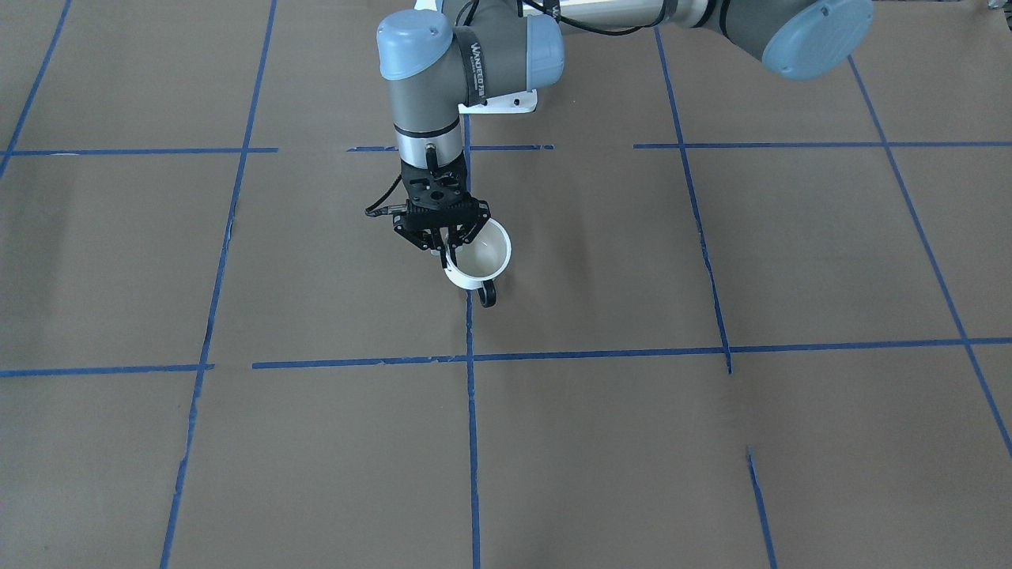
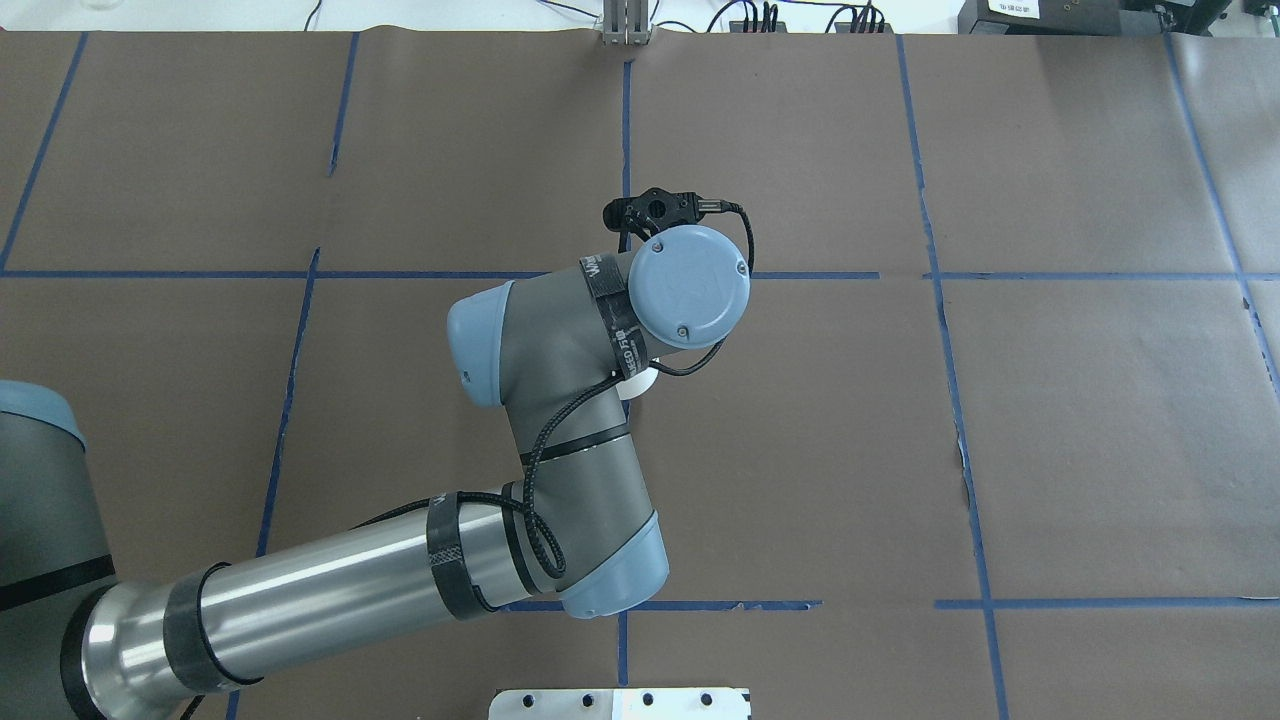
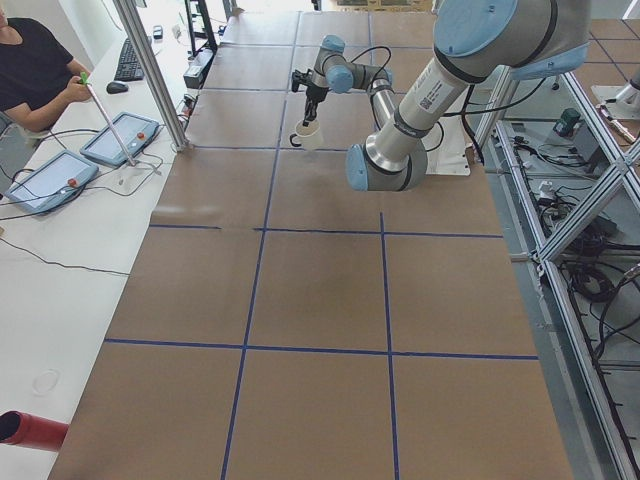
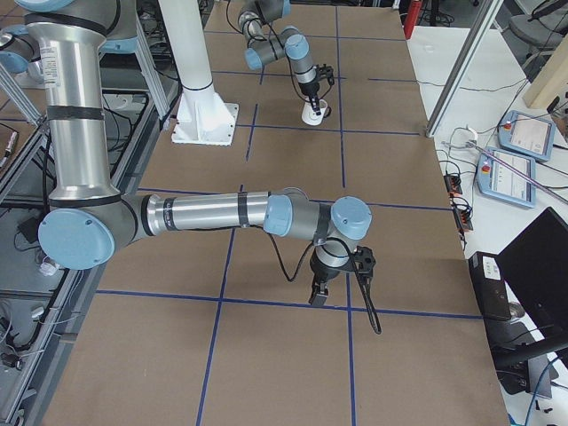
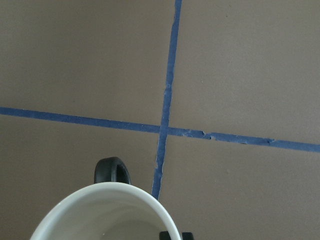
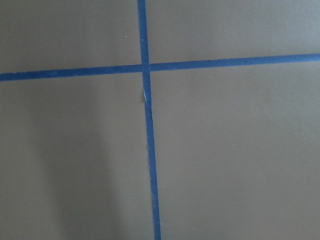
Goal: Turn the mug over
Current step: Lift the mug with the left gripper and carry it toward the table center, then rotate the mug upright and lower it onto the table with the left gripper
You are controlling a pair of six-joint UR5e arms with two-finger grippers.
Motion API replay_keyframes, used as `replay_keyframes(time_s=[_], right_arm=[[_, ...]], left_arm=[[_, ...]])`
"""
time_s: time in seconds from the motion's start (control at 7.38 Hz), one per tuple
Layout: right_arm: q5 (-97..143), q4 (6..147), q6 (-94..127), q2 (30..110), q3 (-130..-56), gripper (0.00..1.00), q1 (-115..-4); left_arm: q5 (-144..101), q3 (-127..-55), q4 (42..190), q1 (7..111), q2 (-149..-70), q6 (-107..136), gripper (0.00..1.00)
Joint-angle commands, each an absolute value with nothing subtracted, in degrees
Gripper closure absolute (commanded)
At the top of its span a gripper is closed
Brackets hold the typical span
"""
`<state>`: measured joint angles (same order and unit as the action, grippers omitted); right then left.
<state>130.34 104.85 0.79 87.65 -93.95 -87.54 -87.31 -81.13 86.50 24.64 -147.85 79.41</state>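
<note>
The white mug is open side up near the table's middle, its black loop handle pointing away from the robot. My left gripper comes down at a tilt and is shut on the mug's rim, one finger inside and one outside. I cannot tell whether the mug rests on the table or hangs just above it. The left wrist view shows the mug's rim and handle at the bottom. The smiley face is hidden. My right gripper hangs low over a tape crossing, far from the mug; I cannot tell if it is open.
The brown paper-covered table carries a grid of blue tape lines. A white mounting plate stands on the robot's side. Operator consoles and a person sit beyond the table's far edge.
</note>
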Motion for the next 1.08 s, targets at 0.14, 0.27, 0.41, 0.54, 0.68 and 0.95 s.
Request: replay_keyframes(time_s=[0.14, 0.27, 0.41, 0.54, 0.68, 0.95], right_arm=[[130.3, 104.9, 0.8, 87.7, -94.0, 0.0, -87.5], [130.3, 104.9, 0.8, 87.7, -94.0, 0.0, -87.5], [130.3, 104.9, 0.8, 87.6, -94.0, 0.0, -87.5], [130.3, 104.9, 0.8, 87.6, -94.0, 0.0, -87.5], [130.3, 104.9, 0.8, 87.6, -94.0, 0.0, -87.5], [130.3, 104.9, 0.8, 87.7, -94.0, 0.0, -87.5]], left_arm=[[-81.2, -78.8, 86.0, 21.5, -148.2, 83.4, 1.0], [-78.7, -78.1, 86.0, 20.2, -148.4, 85.9, 1.0], [-78.1, -78.1, 86.0, 20.0, -148.4, 86.9, 1.0], [-77.1, -78.1, 86.0, 20.0, -148.3, 88.2, 1.0], [-76.9, -78.1, 86.0, 20.0, -148.3, 88.3, 1.0], [-76.9, -78.1, 86.0, 20.0, -148.3, 88.3, 0.64]])
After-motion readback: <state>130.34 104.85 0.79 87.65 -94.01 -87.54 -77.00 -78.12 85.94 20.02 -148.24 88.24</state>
